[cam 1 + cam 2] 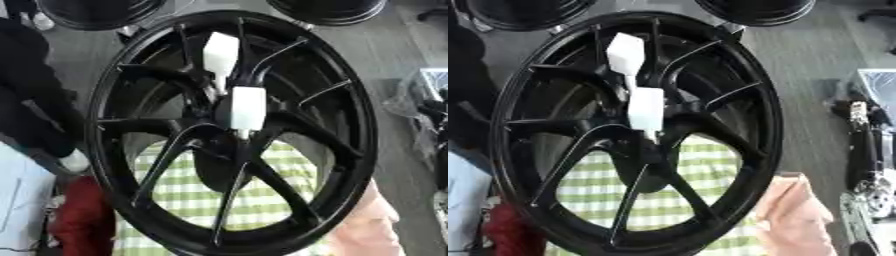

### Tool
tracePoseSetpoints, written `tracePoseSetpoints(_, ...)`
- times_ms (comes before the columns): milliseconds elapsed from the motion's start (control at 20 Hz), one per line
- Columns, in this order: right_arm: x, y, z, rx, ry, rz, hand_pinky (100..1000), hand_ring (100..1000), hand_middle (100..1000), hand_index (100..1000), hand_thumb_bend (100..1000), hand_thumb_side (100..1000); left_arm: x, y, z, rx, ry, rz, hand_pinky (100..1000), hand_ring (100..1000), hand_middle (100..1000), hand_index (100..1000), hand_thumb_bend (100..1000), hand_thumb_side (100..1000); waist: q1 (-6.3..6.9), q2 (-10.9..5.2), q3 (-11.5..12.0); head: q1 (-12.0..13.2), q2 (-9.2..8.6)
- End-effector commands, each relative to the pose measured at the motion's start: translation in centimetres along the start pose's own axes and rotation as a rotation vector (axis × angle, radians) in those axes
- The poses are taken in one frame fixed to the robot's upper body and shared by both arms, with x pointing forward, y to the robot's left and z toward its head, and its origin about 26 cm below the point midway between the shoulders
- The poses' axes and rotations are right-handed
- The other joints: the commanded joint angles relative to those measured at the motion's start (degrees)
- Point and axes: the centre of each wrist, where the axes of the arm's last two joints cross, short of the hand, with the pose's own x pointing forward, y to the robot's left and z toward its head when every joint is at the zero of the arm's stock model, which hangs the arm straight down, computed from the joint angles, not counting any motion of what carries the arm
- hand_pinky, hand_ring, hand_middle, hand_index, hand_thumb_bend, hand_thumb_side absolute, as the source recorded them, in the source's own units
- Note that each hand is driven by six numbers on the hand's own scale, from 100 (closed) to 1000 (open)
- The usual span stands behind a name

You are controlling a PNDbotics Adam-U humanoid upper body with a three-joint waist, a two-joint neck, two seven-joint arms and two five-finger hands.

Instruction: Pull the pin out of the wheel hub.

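A black wheel hub (234, 132) fills most of both eye views, lying flat, face up, with its spokes running out from a dark centre to the rim. 2 white blocks show at that centre: one white block (248, 108) sits right over the middle of the hub, and a second white block (220, 52) lies above it, between the centre and the upper rim, tilted slightly. Whether either of them is the pin, or part of it, cannot be told. Under the hub, seen through the lower gaps between its spokes, lies a green and white checked cloth (201, 192). A pale pink cloth (796, 215) shows beside the lower right rim of the hub, and something red (83, 215) beside its lower left rim. Above the hub, parts of 2 more black wheels (96, 12) reach the top edge. The right robot hand shows at the right edge of the right eye view, open; the left hand shows in neither view, so its fingers cannot be told.
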Motion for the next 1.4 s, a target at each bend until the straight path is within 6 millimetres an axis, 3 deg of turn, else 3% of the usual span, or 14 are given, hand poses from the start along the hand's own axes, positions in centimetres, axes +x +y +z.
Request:
tracePoseSetpoints(50, 0.8, -0.2, -0.3, 0.018, -0.026, 0.018, 1000, 767, 650, 812, 100, 683, 1.1, 1.2, -1.2, -0.019, -0.027, -0.029, 736, 782, 794, 869, 226, 730, -0.13, -1.79, -0.1, -0.1, -0.13)
tracePoseSetpoints(400, 0.8, 0.0, -0.3, 0.032, -0.023, 0.010, 1000, 767, 650, 812, 100, 684, 2.4, 0.1, -5.9, -0.100, -0.076, -0.049, 754, 804, 816, 880, 259, 706, -0.23, -1.88, -0.8, 0.5, -2.09)
tracePoseSetpoints(500, 0.7, 0.1, -0.4, 0.034, -0.021, 0.009, 1000, 767, 650, 812, 100, 687, 2.6, -0.3, -6.8, -0.118, -0.084, -0.056, 765, 813, 827, 887, 313, 711, -0.12, -1.78, -0.8, 0.6, -2.60)
tracePoseSetpoints(550, 0.7, 0.1, -0.4, 0.035, -0.020, 0.009, 1000, 767, 650, 812, 100, 684, 2.7, -0.5, -7.1, -0.127, -0.087, -0.058, 769, 818, 831, 889, 395, 706, -0.07, -1.74, -0.9, 0.6, -2.77)
tracePoseSetpoints(600, 0.7, 0.1, -0.4, 0.035, -0.019, 0.009, 1000, 766, 650, 812, 100, 689, 2.7, -0.7, -7.5, -0.137, -0.092, -0.059, 771, 819, 833, 890, 368, 715, -0.02, -1.69, -0.9, 0.6, -2.90)
tracePoseSetpoints(850, 0.6, 0.2, -0.5, 0.037, -0.016, 0.011, 1000, 766, 650, 812, 100, 693, 3.0, -1.5, -8.5, -0.177, -0.115, -0.081, 786, 826, 835, 885, 510, 736, 0.20, -1.50, -1.0, 0.6, -2.87)
tracePoseSetpoints(1350, 0.6, 0.3, -0.6, 0.040, -0.012, 0.010, 1000, 766, 650, 812, 100, 696, 2.8, -2.5, -9.4, -0.215, -0.131, -0.079, 785, 827, 834, 881, 515, 742, 0.35, -1.38, -0.9, 0.5, -2.55)
tracePoseSetpoints(1400, 0.6, 0.3, -0.6, 0.040, -0.012, 0.010, 1000, 764, 648, 812, 100, 701, 2.8, -2.6, -9.5, -0.219, -0.129, -0.080, 792, 823, 818, 861, 568, 718, 0.40, -1.36, -0.9, 0.6, -2.44)
